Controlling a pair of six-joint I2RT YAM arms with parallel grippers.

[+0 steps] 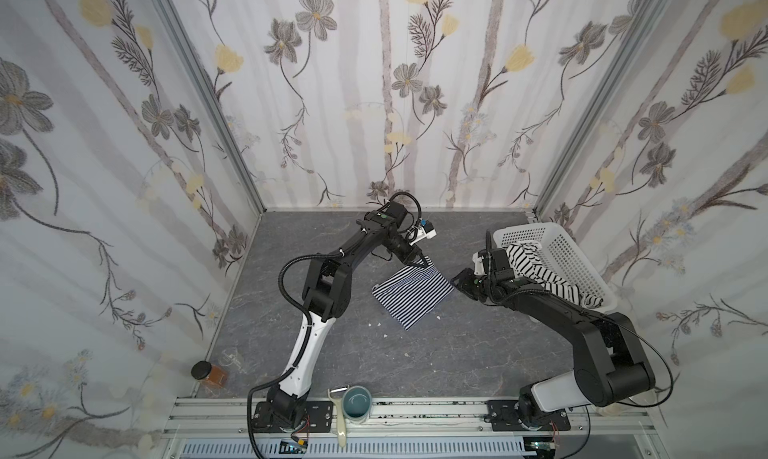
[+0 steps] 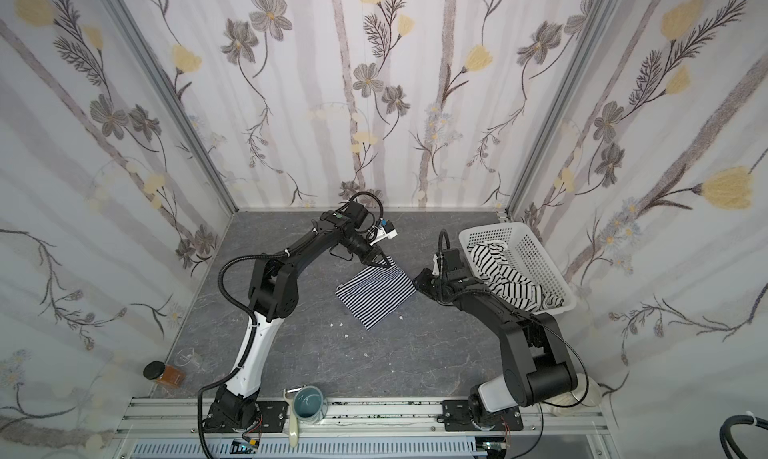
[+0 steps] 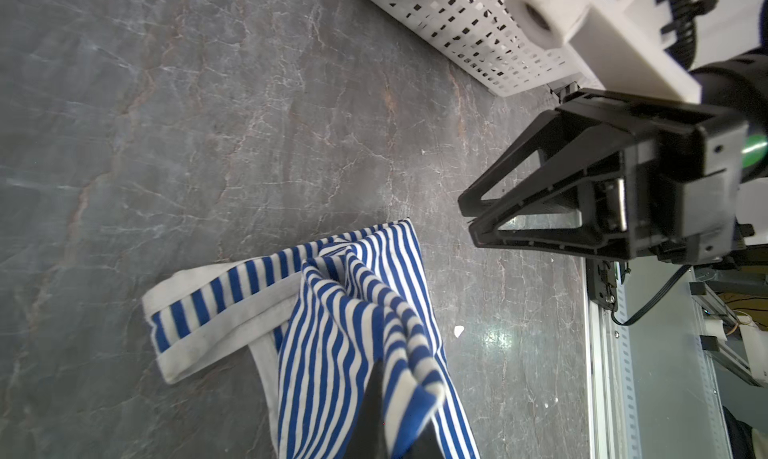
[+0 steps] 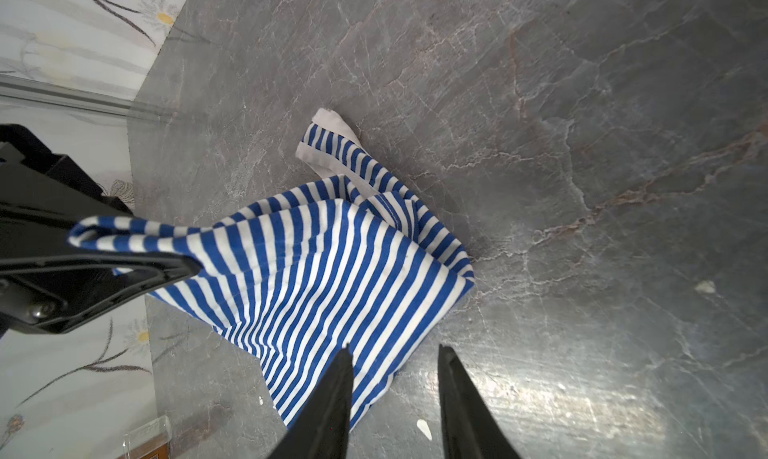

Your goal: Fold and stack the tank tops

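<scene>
left fingers (image 3: 370,419) clamp the far corner of the fine-striped navy-and-white knit tank top (image 1: 409,299), while right fingers (image 4: 328,403), parted and empty, hover at its right corner.

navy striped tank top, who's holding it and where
Left gripper pinches the navy striped tank top by a bunched fold at its corner; right gripper holds nothing.
</scene>
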